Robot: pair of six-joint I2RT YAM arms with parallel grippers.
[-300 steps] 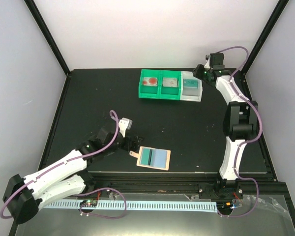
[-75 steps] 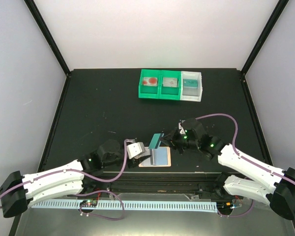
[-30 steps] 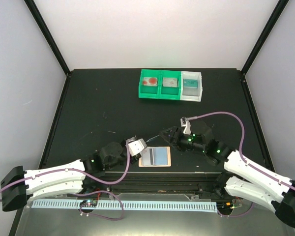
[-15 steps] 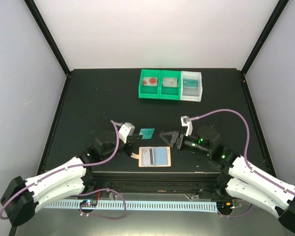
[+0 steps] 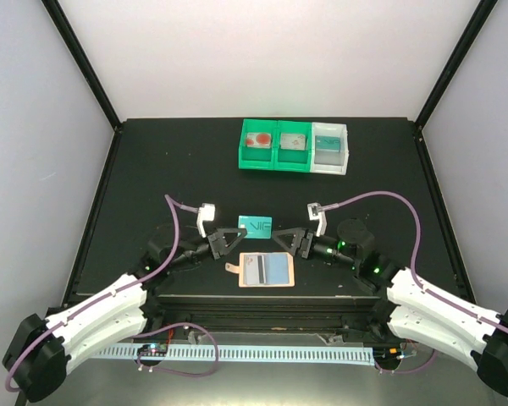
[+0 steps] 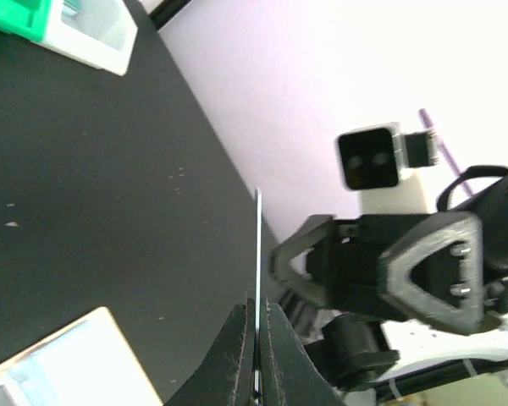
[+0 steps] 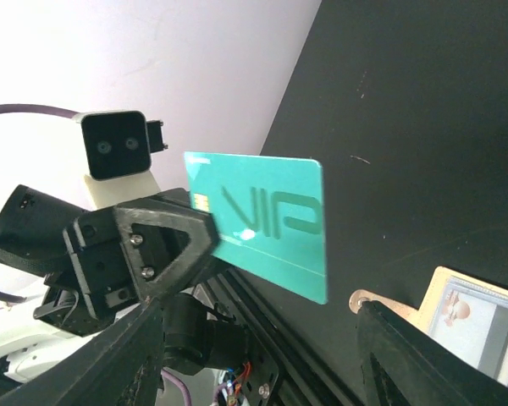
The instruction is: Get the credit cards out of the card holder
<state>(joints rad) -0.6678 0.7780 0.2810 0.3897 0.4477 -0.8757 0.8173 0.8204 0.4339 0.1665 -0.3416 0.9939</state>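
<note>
The tan card holder (image 5: 285, 270) lies open on the table near the front edge, with a dark-striped card (image 5: 254, 269) and a light blue card (image 5: 277, 269) in its panels. Just behind it, my left gripper (image 5: 234, 238) is shut on a teal VIP credit card (image 5: 256, 226) and holds it upright off the table. The left wrist view shows that card edge-on (image 6: 258, 245) between the pressed fingers (image 6: 241, 338). My right gripper (image 5: 288, 239) stands open facing the card from the right, not touching it. In the right wrist view the card (image 7: 267, 224) fills the middle, with the holder's corner (image 7: 474, 313) at lower right.
Two green bins (image 5: 275, 145) and a white bin (image 5: 331, 149) stand in a row at the back of the black table. The table's front rail (image 5: 271, 300) runs just below the holder. Both arms' cables arc above their wrists.
My left gripper has come up and away from the holder's left edge with the teal card, which now stands upright. My right gripper has come far forward and left from beside the white bin to face it.
</note>
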